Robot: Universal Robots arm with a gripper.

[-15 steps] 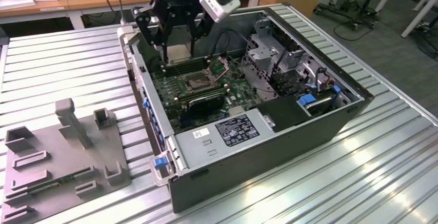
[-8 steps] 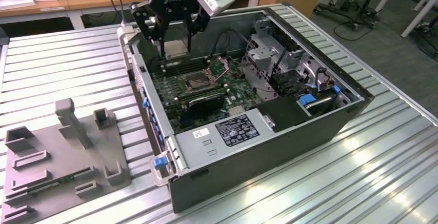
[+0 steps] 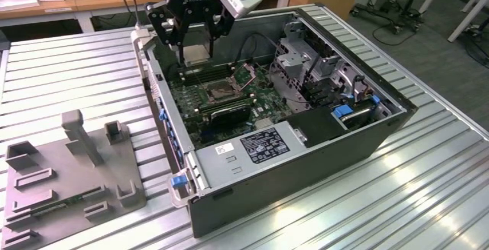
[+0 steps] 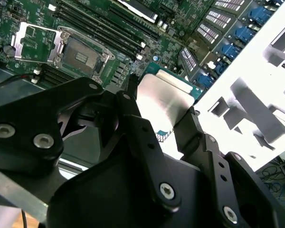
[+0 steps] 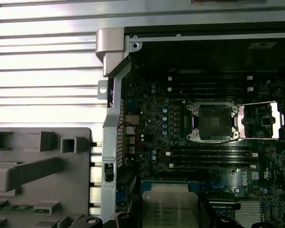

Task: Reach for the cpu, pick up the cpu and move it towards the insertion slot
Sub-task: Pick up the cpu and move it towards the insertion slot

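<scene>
Hand (image 3: 196,44) clamped on cpu (image 3: 196,54), fingers (image 4: 133,118) gripping opposite edges of chip. Cpu held in air above open computer case (image 3: 367,141), over motherboard (image 5: 152,118), near counter's (image 3: 428,193) far edge. Insertion slot (image 3: 219,92) lies below, apart from chip, frame open. Grey tray (image 3: 68,175) sits beside case, green memory stick (image 3: 57,207) in it.

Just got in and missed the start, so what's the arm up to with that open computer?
The arm's claw is shut on the cpu and holds it above the motherboard inside the open computer case. The insertion slot sits open and empty, its metal frame swung back, and the chip is not over it yet. The grey tray lies beside the case with a memory stick in it.
</scene>
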